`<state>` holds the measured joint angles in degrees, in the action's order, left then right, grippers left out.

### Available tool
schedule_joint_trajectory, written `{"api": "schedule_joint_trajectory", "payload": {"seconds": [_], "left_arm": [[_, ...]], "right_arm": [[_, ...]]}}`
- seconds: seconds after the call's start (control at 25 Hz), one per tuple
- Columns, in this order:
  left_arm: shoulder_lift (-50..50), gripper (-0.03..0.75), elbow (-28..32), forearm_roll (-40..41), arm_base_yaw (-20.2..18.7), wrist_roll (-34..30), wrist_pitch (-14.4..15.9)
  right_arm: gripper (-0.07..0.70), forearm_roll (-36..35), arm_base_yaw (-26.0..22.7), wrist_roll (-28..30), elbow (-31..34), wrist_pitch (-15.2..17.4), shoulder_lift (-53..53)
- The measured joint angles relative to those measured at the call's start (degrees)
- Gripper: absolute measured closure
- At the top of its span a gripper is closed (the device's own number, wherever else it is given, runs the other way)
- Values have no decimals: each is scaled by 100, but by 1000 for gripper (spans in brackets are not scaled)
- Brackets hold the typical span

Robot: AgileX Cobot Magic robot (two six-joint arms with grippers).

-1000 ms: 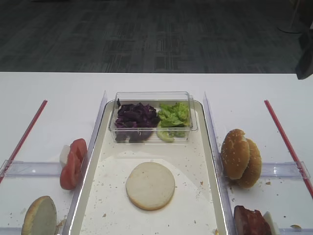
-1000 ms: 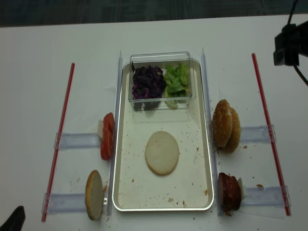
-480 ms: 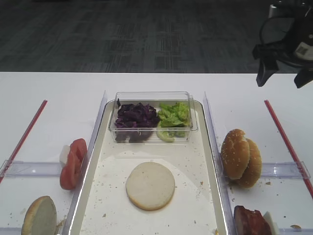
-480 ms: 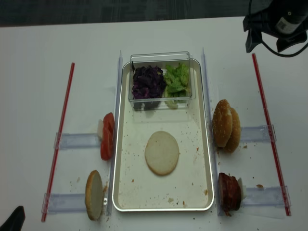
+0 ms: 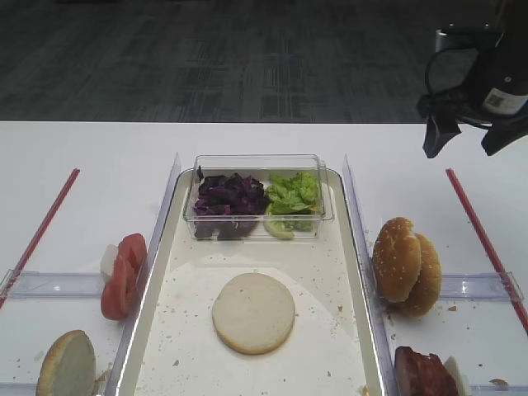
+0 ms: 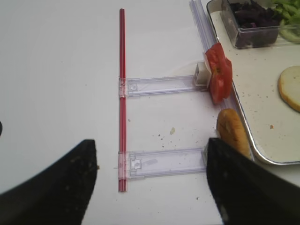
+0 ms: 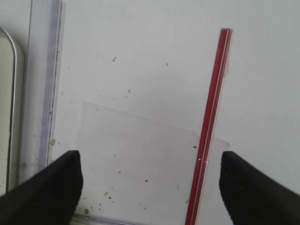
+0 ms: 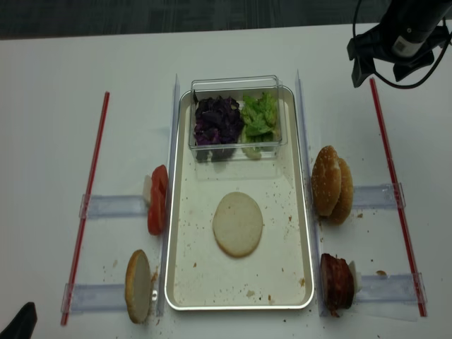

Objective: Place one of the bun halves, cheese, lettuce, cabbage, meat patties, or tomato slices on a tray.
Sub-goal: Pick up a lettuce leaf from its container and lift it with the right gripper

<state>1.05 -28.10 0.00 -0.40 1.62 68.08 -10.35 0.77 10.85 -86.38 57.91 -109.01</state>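
- Silvery metal makes up the tray [image 8: 305, 233], which lies in the middle of the white table [image 8: 49, 70] with its raised rim framing a whitish, crumb-speckled floor.
- One bun half [image 8: 238, 224] already lies flat on that floor, pale cut face up, near the centre: judged a base for stacking.
- At the far end of the tray stands a clear tub [image 8: 235, 83] holding the dark purple shredded cabbage [image 8: 217, 120] on the left and the ruffled green lettuce [image 8: 259, 116] on the right, touching each other.
- Left of the tray, the tomato slices [image 8: 157, 200] stand on edge against a clear plastic holder [image 8: 113, 206], and nearer, another bun half [image 8: 138, 285] leans on edge too; upright storage likely keeps each piece easy to pinch.
- Right of the tray, sesame bun halves [image 8: 332, 182] stand on edge; nearer, the glossy brown meat patties [image 8: 337, 281] sit by their own holder.
- No cheese can be made out.
- Red strips [image 8: 88, 191] mark both outer sides of the layout.
- The right gripper [image 8: 388, 67] hovers over the far right of the table, above bare surface by the red strip, jaws spread wide and holding nothing.
- The left gripper [image 6: 151, 183] sits at the near left, jaws parted and empty.
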Motion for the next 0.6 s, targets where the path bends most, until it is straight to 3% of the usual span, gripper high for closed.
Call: {"api": "schedule_joint_trajectory", "payload": {"seconds": [0.4,0.6], "left_arm": [[0,259,0,0,0,0,0],[0,259,0,0,0,0,0]], "right_arm": [[17,-589,74,40,0,-24,0],[17,-508,499,63,0,-15,0]]}}
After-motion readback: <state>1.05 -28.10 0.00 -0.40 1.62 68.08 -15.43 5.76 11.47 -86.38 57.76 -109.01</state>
